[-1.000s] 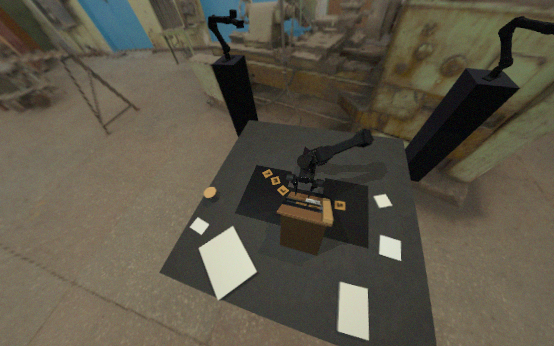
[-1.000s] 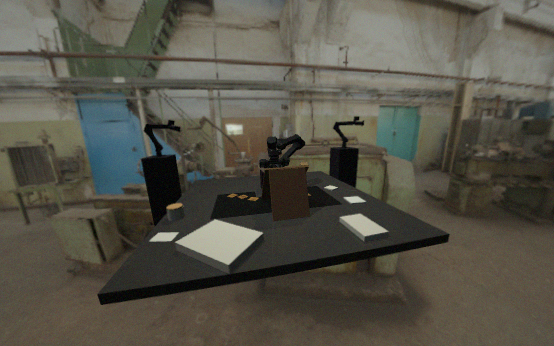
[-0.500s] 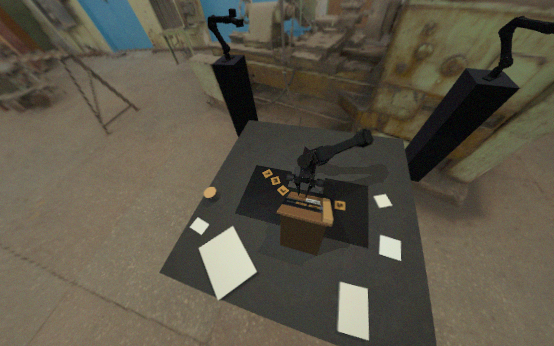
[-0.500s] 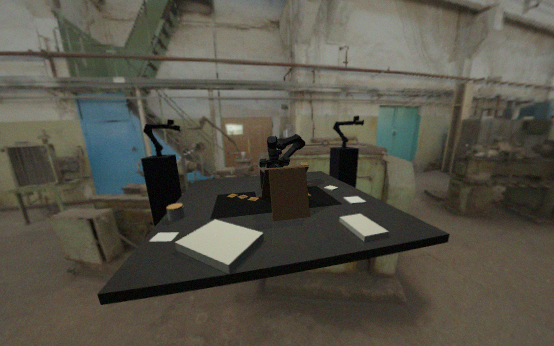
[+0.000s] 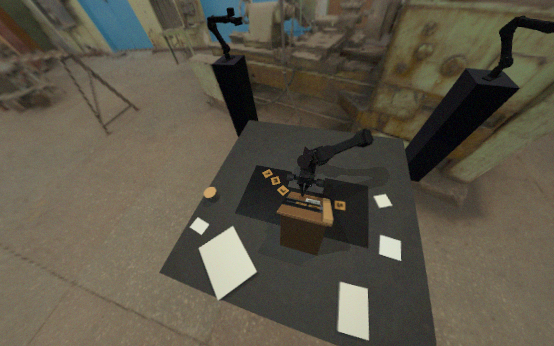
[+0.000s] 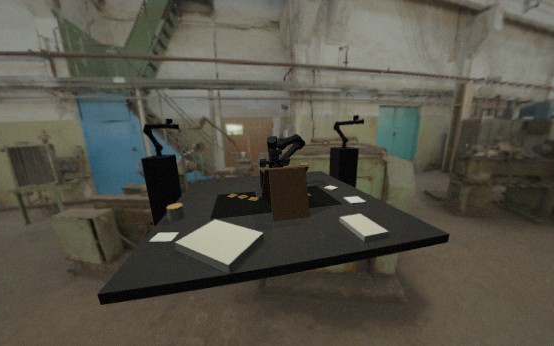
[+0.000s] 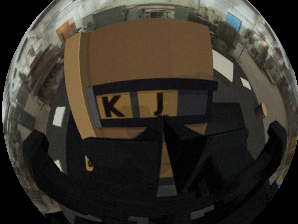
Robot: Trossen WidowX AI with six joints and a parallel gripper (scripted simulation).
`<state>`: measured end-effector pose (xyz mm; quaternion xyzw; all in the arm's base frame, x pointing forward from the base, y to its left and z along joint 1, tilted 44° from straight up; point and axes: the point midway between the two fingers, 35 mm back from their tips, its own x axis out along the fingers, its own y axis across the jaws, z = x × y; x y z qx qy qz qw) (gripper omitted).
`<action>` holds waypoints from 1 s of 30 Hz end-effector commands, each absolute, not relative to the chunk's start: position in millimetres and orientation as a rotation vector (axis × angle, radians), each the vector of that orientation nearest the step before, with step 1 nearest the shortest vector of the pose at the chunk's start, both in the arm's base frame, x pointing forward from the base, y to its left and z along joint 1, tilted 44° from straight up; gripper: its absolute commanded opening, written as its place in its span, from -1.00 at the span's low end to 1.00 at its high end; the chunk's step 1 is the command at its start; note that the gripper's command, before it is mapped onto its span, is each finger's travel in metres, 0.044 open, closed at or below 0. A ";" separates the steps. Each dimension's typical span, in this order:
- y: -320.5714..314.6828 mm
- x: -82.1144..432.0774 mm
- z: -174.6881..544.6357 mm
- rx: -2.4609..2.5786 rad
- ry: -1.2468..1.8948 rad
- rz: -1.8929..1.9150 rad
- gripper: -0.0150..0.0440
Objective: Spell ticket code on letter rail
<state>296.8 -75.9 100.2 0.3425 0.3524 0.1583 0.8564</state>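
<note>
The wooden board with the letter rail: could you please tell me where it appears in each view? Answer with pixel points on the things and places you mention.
Top: the board (image 5: 302, 235) (image 6: 290, 195) (image 7: 150, 50) is just below centre.
Exterior: just right of centre, its plain back showing.
Wrist: upper middle.
Shared landmark: the round tan-topped object (image 5: 210, 192) (image 6: 174, 206) (image 7: 265, 110).

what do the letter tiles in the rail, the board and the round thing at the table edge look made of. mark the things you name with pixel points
K tile (image 7: 116, 105) and J tile (image 7: 158, 104): probably wood or plastic, matt, flat yellow-tan with dark letters.
Board (image 5: 304, 235) (image 6: 290, 194) (image 7: 150, 50): likely wood or fibreboard, dull brown without shine.
Round thing (image 5: 210, 192) (image 6: 174, 211): tan top, perhaps wood; grey side, possibly metal or plastic.
</note>
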 end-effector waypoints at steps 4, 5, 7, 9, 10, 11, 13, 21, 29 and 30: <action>-87.9 312.4 93.9 0.690 0.893 0.349 -0.49; -89.9 315.1 92.4 0.683 0.929 0.357 -0.49; -93.3 319.8 89.7 0.667 1.002 0.378 -0.49; -96.0 323.4 87.1 0.652 1.076 0.405 -0.49; -97.1 324.8 86.0 0.643 1.113 0.421 -0.49; -98.0 326.0 85.0 0.635 1.150 0.439 -0.49; -99.4 327.8 83.3 0.619 1.223 0.479 -0.49; -100.9 328.6 81.8 0.583 1.382 0.595 -0.49; -99.8 329.0 81.5 0.583 1.382 0.595 -0.49; -99.4 329.3 81.4 0.583 1.382 0.595 -0.49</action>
